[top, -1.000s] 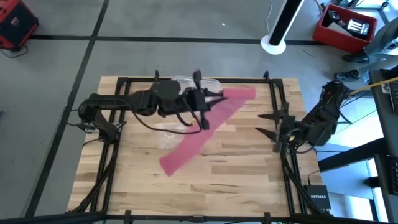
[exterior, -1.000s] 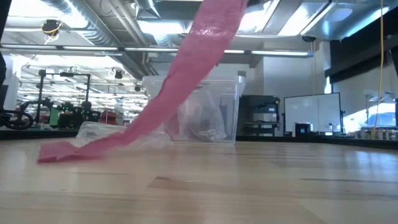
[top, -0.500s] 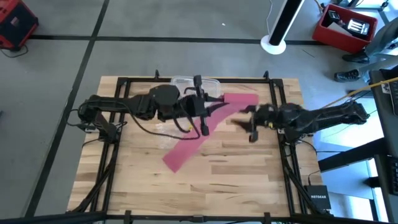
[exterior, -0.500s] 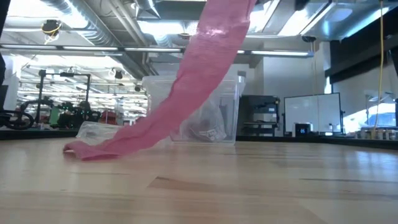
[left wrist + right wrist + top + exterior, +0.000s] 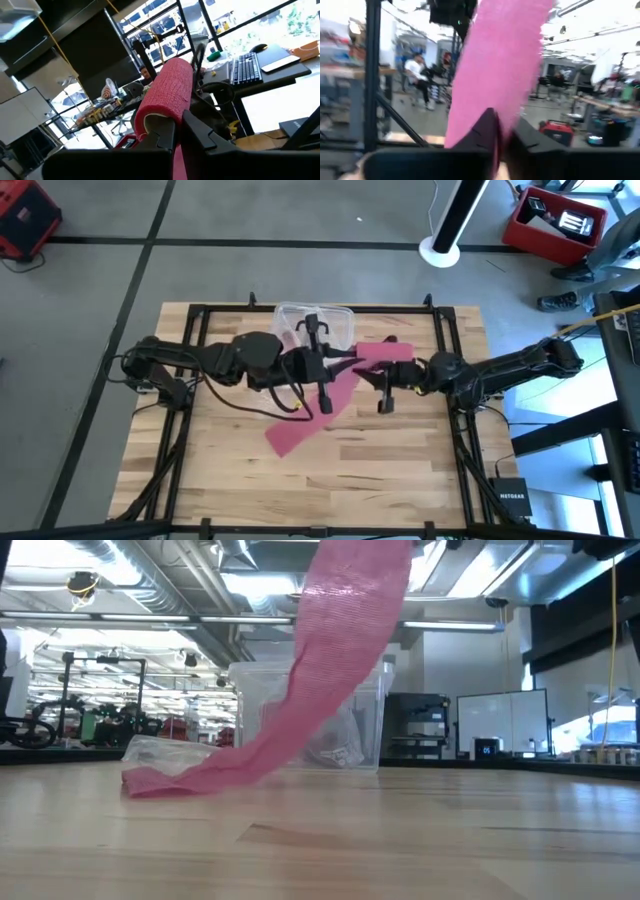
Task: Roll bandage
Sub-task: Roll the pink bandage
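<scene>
The bandage (image 5: 318, 408) is a long pink-red strip that slants down from both grippers. Only its lower end (image 5: 160, 780) lies on the wooden table. My left gripper (image 5: 345, 360) reaches in from the table's left and is shut on the strip (image 5: 167, 95) high above the table. My right gripper (image 5: 375, 370) reaches in from the table's right and is shut on the same raised part (image 5: 495, 65), close to the left gripper. My left gripper pinches the bandage's raised part (image 5: 172, 127) between its two fingers, coming about level from the table's left. Beyond the fingers the strip stands up as a roll, and the long remainder hangs down to the table. My right gripper pinches the strip (image 5: 495, 117) between its two fingers near its upper end, coming about level from the table's right. The band rises broad past the fingers, clear of the table.
A clear plastic box (image 5: 315, 320) stands at the table's far edge behind the grippers, seen also in the low view (image 5: 310, 715). A crumpled clear wrapper (image 5: 165, 752) lies on the table beside the bandage's lower end. A black frame runs around the table's edges.
My right gripper has swung in from the table's right edge toward the bandage and shut on its raised part. My left gripper has shifted a little toward the near edge. The bandage's lower end has slid along the table toward the right.
</scene>
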Controlling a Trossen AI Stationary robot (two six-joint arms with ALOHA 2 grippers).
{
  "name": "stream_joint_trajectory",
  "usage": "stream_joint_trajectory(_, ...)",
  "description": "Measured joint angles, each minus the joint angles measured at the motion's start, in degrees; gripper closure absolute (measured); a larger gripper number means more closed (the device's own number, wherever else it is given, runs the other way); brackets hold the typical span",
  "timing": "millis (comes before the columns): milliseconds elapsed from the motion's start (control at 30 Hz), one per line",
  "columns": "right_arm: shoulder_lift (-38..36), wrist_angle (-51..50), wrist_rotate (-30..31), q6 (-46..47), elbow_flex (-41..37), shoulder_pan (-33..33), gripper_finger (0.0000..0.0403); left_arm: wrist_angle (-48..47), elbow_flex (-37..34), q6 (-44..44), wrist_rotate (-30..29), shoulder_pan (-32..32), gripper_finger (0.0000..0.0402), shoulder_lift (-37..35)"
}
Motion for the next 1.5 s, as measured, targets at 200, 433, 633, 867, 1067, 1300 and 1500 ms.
stream_joint_trajectory(200,-7.86,-16.18,5.30,-3.64,0.04,0.63,0.0397,-8.07,0.96,-2.96,-1.10,-2.29,0.0399,-4.14)
stream_joint_trajectory(433,-12.26,-31.98,4.71,-1.87,0.07,0.65,0.0400,-9.53,1.66,-5.16,-0.76,-1.93,0.0399,-8.61)
stream_joint_trajectory(633,-9.35,-23.39,1.60,5.27,0.20,0.67,0.0370,-9.78,1.64,-4.81,0.80,-0.27,0.0396,-5.80)
stream_joint_trajectory(867,-10.04,-34.57,0.16,10.38,8.72,0.72,0.0267,-10.88,1.57,-4.96,-0.10,-0.84,0.0396,-2.41)
stream_joint_trajectory(1067,-11.70,-58.12,0.05,11.89,20.87,0.74,0.0196,-10.63,1.62,-4.58,-0.60,-2.55,0.0397,-2.46)
stream_joint_trajectory(1300,-14.26,-72.07,-4.58,17.62,22.55,1.16,0.0193,-19.01,1.64,10.34,-0.82,-5.33,0.0399,-2.02)
stream_joint_trajectory(1500,-16.44,-71.09,0.17,17.87,16.91,5.81,0.0212,-18.47,1.55,17.01,-2.72,-9.02,0.0400,-0.24)
